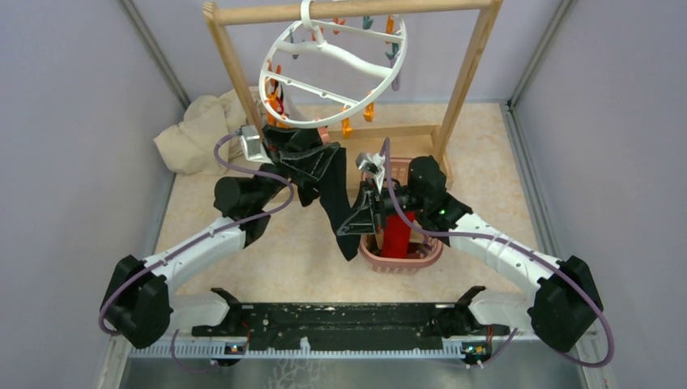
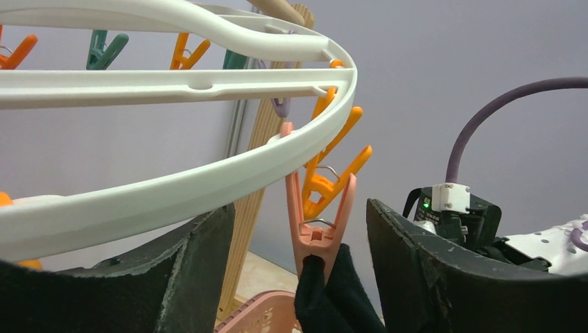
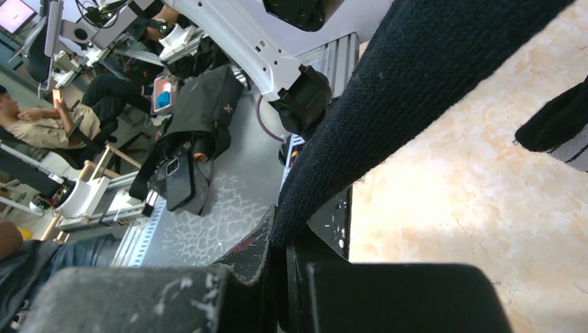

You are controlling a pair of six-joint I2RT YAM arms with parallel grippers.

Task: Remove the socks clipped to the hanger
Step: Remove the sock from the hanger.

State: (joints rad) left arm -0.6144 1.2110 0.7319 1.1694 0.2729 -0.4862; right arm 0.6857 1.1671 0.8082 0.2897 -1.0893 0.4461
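Quick tally, two pairs working: left fingers (image 2: 182,277) and right fingers (image 3: 159,298). One hanger (image 2: 173,87) sits above the left fingers, on one wooden rack (image 1: 467,73). Socks now: one black sock (image 1: 334,194) strung between both pairs. One red sock (image 1: 397,231) lies just beside the right fingers, in the one pink basket (image 1: 401,263). Clips from the left wrist: at least four orange clips (image 2: 333,184), two teal clips (image 2: 104,48), one purple clip (image 2: 281,105), and one salmon clip (image 2: 315,222) between the left fingers. One cream cloth heap (image 1: 194,134) lies beyond them.
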